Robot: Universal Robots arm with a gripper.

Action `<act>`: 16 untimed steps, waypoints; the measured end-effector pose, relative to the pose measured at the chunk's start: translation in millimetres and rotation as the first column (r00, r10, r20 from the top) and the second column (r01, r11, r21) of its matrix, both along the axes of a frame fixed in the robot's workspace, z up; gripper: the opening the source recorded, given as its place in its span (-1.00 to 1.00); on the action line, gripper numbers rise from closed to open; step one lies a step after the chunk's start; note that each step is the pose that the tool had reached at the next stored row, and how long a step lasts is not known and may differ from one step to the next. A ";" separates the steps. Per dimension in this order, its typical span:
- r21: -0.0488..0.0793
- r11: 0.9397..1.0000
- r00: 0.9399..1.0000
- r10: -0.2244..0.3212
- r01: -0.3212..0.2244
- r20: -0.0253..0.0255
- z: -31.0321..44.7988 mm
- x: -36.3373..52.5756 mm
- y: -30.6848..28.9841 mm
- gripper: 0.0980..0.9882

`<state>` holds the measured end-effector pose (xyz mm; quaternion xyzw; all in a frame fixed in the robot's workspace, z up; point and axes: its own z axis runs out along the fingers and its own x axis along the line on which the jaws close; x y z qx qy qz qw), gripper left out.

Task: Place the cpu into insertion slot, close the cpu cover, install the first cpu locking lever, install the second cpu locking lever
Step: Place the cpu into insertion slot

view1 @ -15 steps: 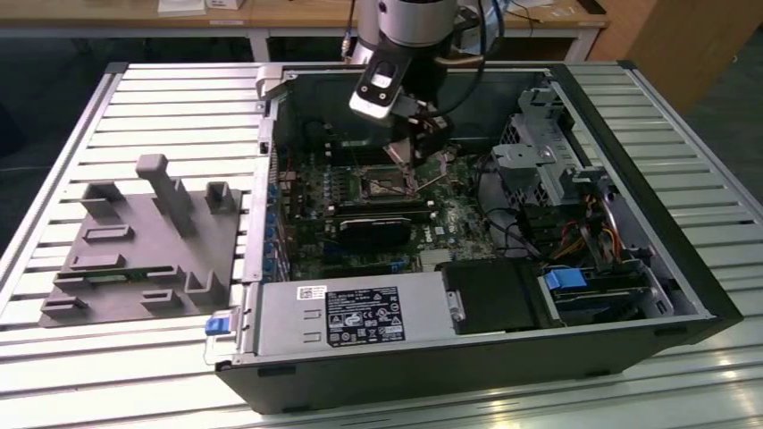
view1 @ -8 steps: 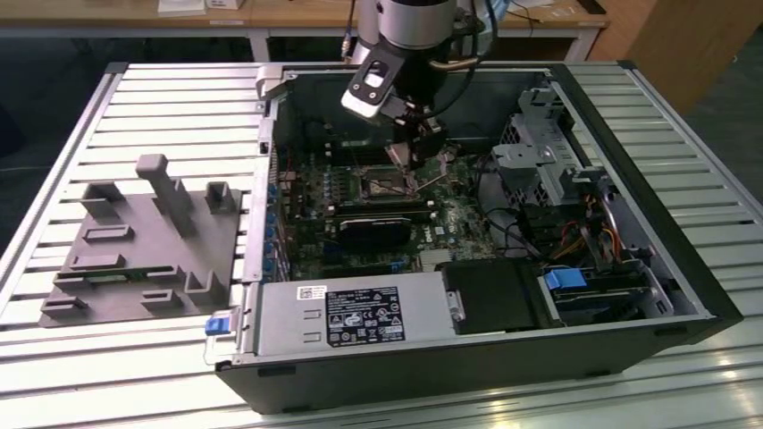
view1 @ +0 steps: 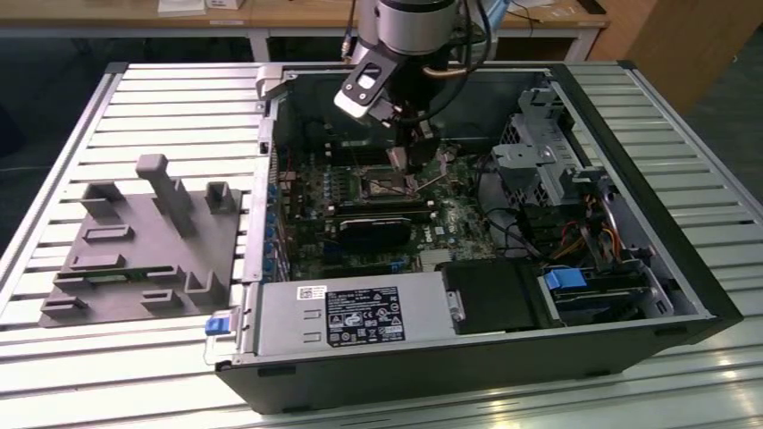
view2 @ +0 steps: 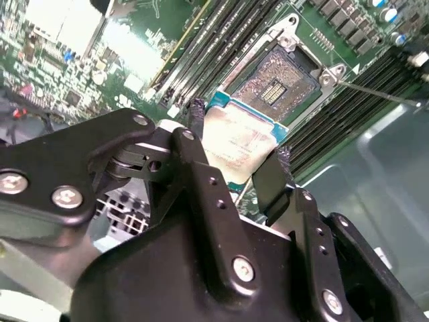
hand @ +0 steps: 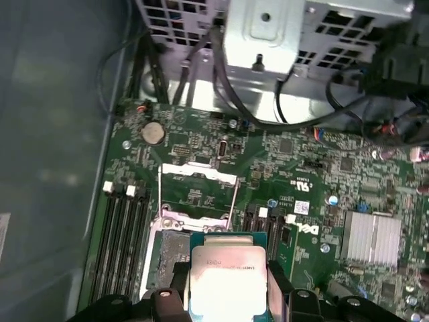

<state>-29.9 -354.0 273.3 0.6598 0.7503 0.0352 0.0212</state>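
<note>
Slatted table (view1: 155,107) holds the open PC case (view1: 357,380). I see my gripper (view2: 238,137) clamped on the cpu (view2: 236,146) near the bare insertion slot (view2: 275,84). The cpu cover (hand: 199,172) seems raised, and nothing is seated.

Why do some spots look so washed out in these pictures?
First wrist view: light bounces off the cpu between the fingers, whitening its top. Second wrist view: a patch of board burns white. Exterior view: the slatted table glares, while the case is dim inside.
</note>
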 end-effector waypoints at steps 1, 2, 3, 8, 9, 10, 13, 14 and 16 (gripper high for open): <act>0.000 1.000 1.000 -0.012 0.012 0.000 -0.8 -0.2 0.1 -0.01; 0.000 1.000 1.000 -0.022 0.022 0.000 -1.5 -0.5 0.2 -0.01; 0.000 1.000 1.000 -0.031 0.031 0.000 -2.2 -1.1 0.4 -0.01; 0.000 0.999 0.999 -0.054 0.054 0.000 -6.6 -4.7 2.8 -0.01; 0.000 0.998 0.998 -0.058 0.058 0.000 -7.6 -5.2 3.5 -0.01; 0.000 0.998 0.998 -0.063 0.063 0.000 -8.8 -5.7 4.4 -0.01; 0.000 0.997 0.997 -0.077 0.077 0.000 -11.9 -7.1 6.4 -0.01; 0.000 0.997 0.997 -0.082 0.082 0.000 -12.9 -7.6 7.0 -0.01; 0.000 0.996 0.996 -0.092 0.092 0.000 -15.0 -8.6 8.3 -0.01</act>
